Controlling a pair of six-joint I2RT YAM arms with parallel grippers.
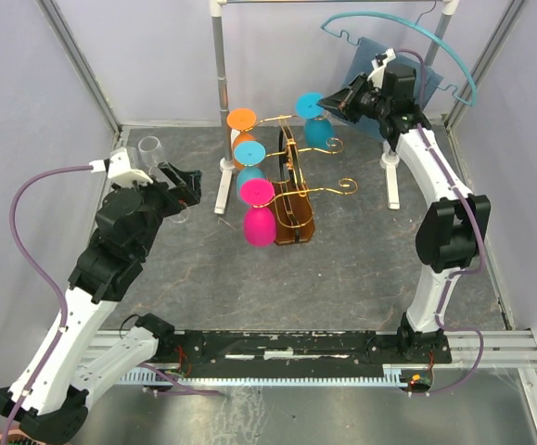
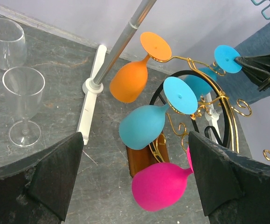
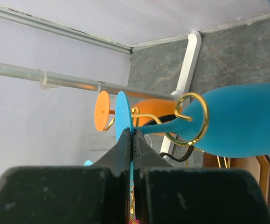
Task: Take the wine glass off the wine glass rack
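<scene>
While the right gripper (image 1: pixel 331 104) stood clamped on the thin round foot of the teal wine glass (image 1: pixel 319 133), that glass had not yet left the wine glass rack (image 1: pixel 296 222). Its stem sat in a curled gold arm at about one o'clock from the rack's middle in the top view, with the bowl hanging down. We judged the grasp made and the removal itself undone: the stem had to be slid out past the curl, then the glass carried clear. The left gripper (image 1: pixel 186 184) hung at nine o'clock from the rack, jaws apart and empty. Two clear wine glasses (image 2: pixel 24 88) stood upright on the table beyond it, at ten o'clock. An orange glass (image 1: pixel 242 120), a second teal glass (image 1: pixel 247 153) and a pink glass (image 1: pixel 259 225) also hung from the rack.
</scene>
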